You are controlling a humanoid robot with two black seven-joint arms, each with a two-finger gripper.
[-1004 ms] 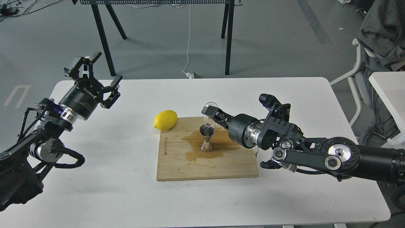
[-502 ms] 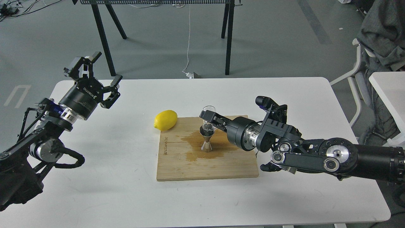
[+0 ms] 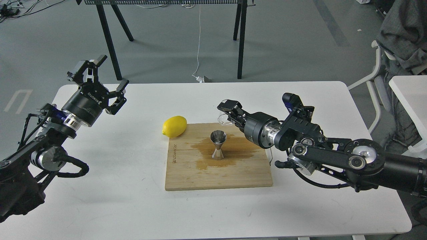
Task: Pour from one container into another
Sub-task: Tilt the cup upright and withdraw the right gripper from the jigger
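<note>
The steel jigger (image 3: 218, 145) stands upright in the middle of the bamboo board (image 3: 200, 178). Behind it and slightly right, over the board's back edge, hangs the tiny clear glass cup (image 3: 224, 120), roughly upright, with my right gripper (image 3: 229, 113) shut on it. The cup is a short way off from the jigger's rim and no longer over it. The glass is faint, but it is held well above the board. Far to the left, raised over the table's left end, my left gripper (image 3: 109, 72) stands open and holds nothing.
A brown wet stain (image 3: 203, 153) spreads on the board around the jigger's foot. A yellow lemon (image 3: 174, 126) lies off the board's back left corner. Black trestle legs (image 3: 111, 46) stand beyond the white table (image 3: 133, 206); a chair (image 3: 377, 83) is at the right.
My right gripper has drawn back and to the right with the glass cup, from tilted over the jigger's mouth to roughly level behind it. The left arm has not moved.
</note>
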